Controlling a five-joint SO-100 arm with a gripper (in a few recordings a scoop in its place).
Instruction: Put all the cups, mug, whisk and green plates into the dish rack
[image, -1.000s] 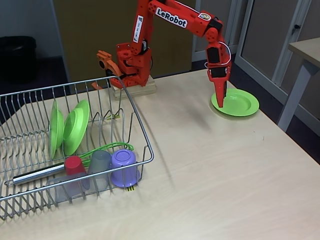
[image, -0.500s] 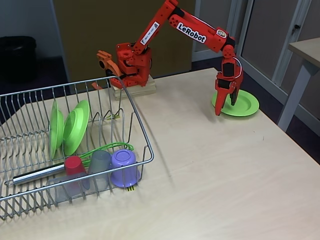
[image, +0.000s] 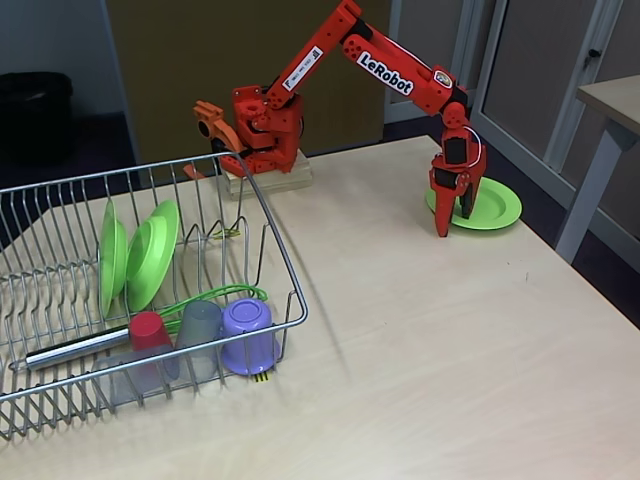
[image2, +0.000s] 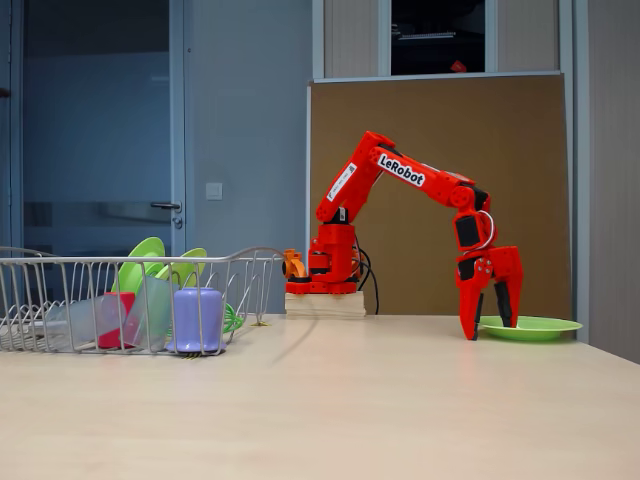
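A lime-green plate lies flat on the table at the right. My gripper is open and points down at its left rim, with one finger outside the rim at the table and the other over the plate. The dish rack stands at the left. It holds two upright green plates, the whisk, the red cup, two grey cups and the upside-down purple mug.
The arm's base sits on a wooden block at the back of the table, just behind the rack's far corner. A second table stands off to the right. Bare tabletop lies between the rack and the plate.
The arm has reached further out. The gripper went from wide open and higher up to less open at the plate's left rim. The plate slid slightly right.
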